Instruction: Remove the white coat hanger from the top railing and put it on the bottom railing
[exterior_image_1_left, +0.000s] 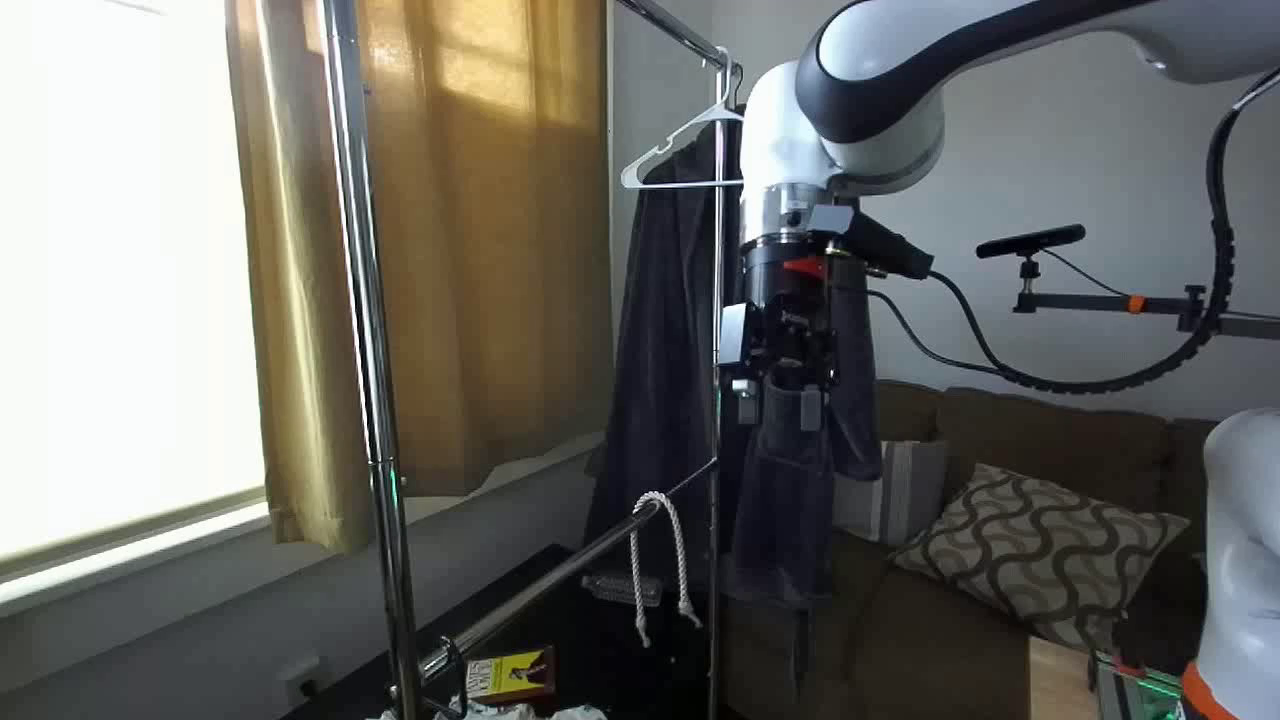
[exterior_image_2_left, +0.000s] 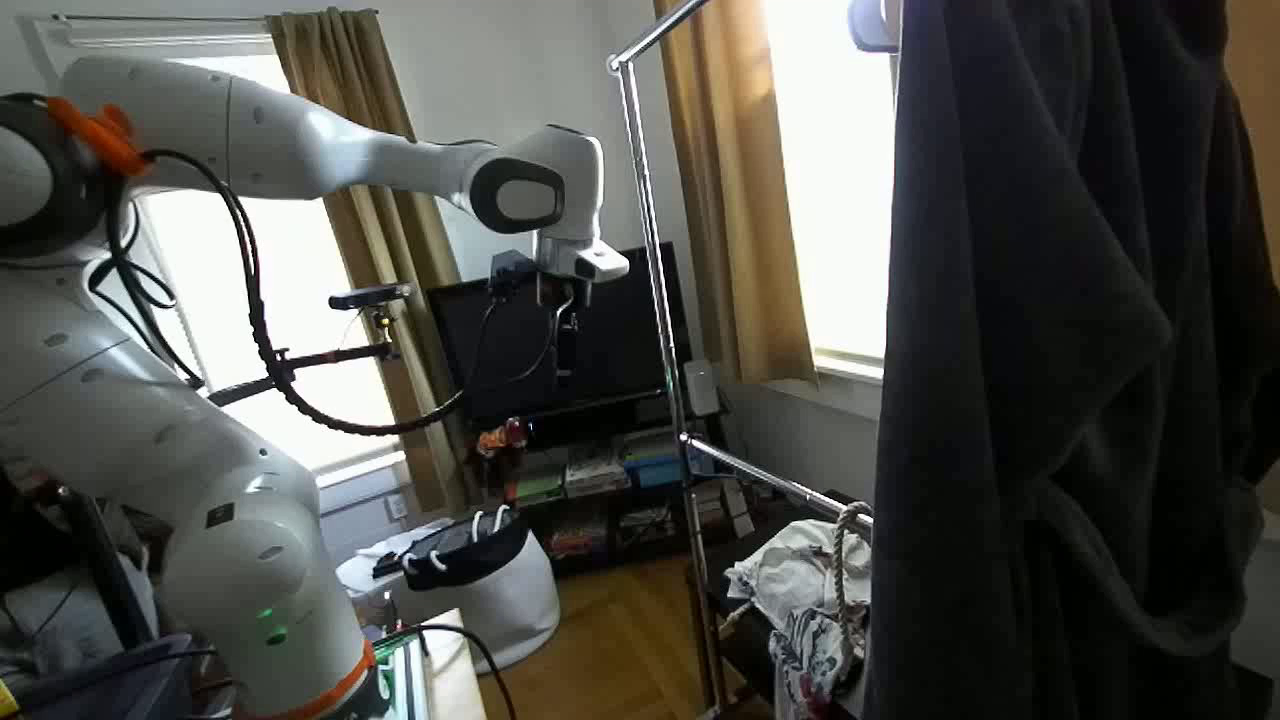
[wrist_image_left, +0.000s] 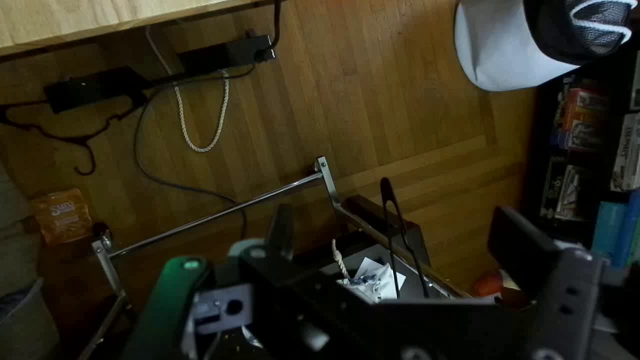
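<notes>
The white coat hanger (exterior_image_1_left: 690, 135) hangs by its hook from the top railing (exterior_image_1_left: 672, 28), near the rack's far end, in an exterior view. The arm's wrist covers its right end there. I cannot make it out in the wrist view. The bottom railing (exterior_image_1_left: 560, 570) runs low across the rack, and it also shows in an exterior view (exterior_image_2_left: 770, 475). My gripper (exterior_image_1_left: 780, 410) points down, below the hanger's level and above the bottom railing's level. Its fingers are spread with nothing between them; it also shows in the wrist view (wrist_image_left: 400, 235).
A dark robe (exterior_image_1_left: 660, 300) hangs beside the white hanger, behind the gripper. A white rope (exterior_image_1_left: 680, 550) loops over the bottom railing. A black hook (exterior_image_1_left: 455, 660) sits near its close end. A vertical pole (exterior_image_1_left: 365, 300) stands at the rack's near end. A black hanger (wrist_image_left: 390, 200) shows below the gripper.
</notes>
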